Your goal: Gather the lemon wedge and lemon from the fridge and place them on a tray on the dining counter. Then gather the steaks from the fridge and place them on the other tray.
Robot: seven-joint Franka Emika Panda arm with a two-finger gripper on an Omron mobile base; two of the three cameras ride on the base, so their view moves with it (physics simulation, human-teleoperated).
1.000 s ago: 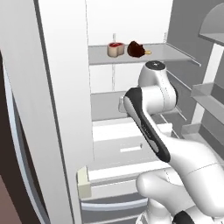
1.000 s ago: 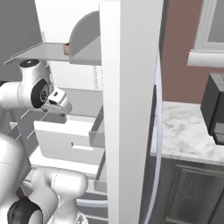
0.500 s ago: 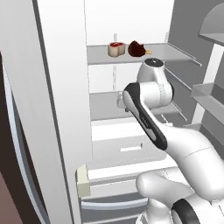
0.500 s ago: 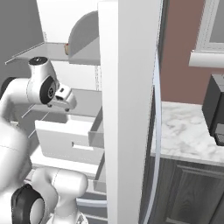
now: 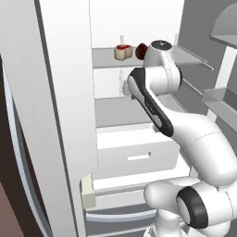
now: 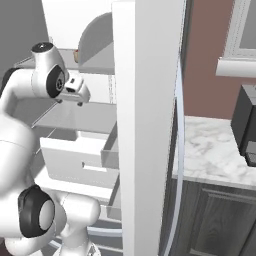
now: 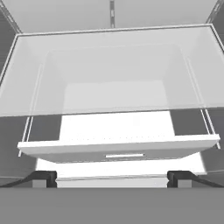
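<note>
Two steaks lie on the fridge's upper shelf: a pale one with a red top (image 5: 121, 52) and a dark red one (image 5: 140, 48), partly hidden behind my arm's raised elbow. My gripper (image 7: 112, 178) is open and holds nothing. It hangs inside the fridge, one level below the steaks. It looks down through a glass shelf (image 7: 112, 70) at a white drawer (image 7: 118, 148). From the right base view the hand (image 6: 76, 89) sits above that shelf. The lemon, the lemon wedge and the trays are out of view.
The open left fridge door (image 5: 60, 115) stands close beside the arm, with a small beige box (image 5: 88, 192) low in its bin. The right door's edge (image 6: 145, 125) blocks the middle. Beyond it are a marble counter (image 6: 220, 150) and a dark appliance (image 6: 247, 125).
The arm has risen and reached further into the fridge, so its elbow now stands level with the upper shelf. The gripper has stayed open.
</note>
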